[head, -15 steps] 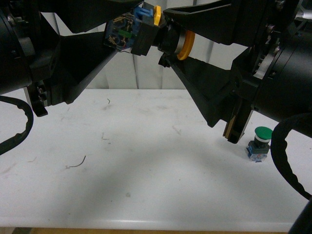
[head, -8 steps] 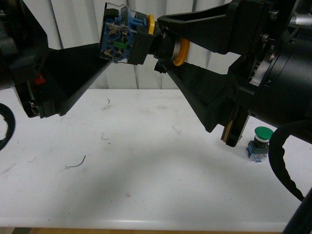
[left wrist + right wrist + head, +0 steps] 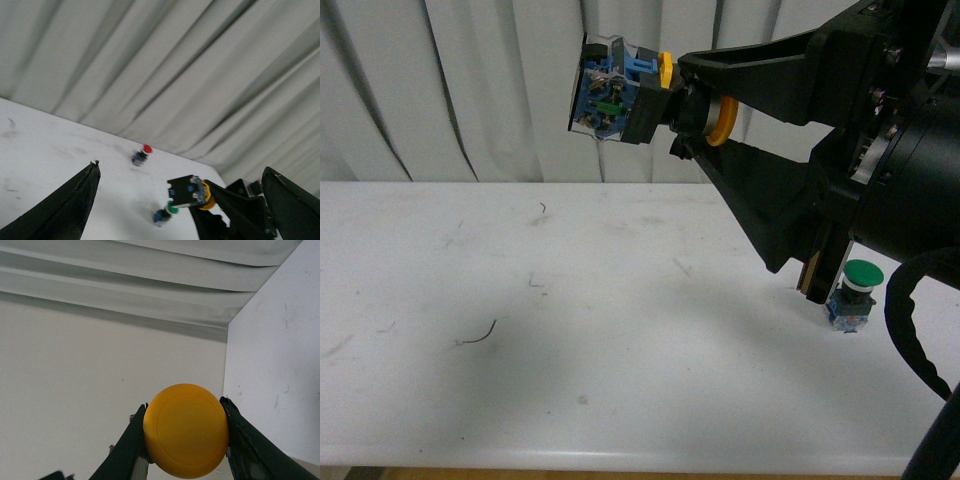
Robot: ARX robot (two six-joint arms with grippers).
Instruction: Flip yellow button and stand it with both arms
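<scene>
My right gripper (image 3: 685,105) is shut on the yellow button (image 3: 620,92) and holds it high above the white table (image 3: 570,330). The button lies sideways: its blue-black contact block points left and its yellow cap (image 3: 722,122) sits between my fingers. In the right wrist view the round cap (image 3: 185,430) fills the space between the two black fingers (image 3: 245,440). My left gripper (image 3: 181,169) is open and empty. It is out of the front view. Its wrist view shows the held button (image 3: 192,191) some way off.
A green-capped button (image 3: 855,290) stands on the table at the right, below my right arm; it also shows in the left wrist view (image 3: 167,212). A red-capped button (image 3: 142,155) stands farther off. A pale curtain (image 3: 470,80) hangs behind the table.
My left gripper has let go of the button's block and pulled away to the left, out of the front view. My right gripper has shifted slightly right with the button.
</scene>
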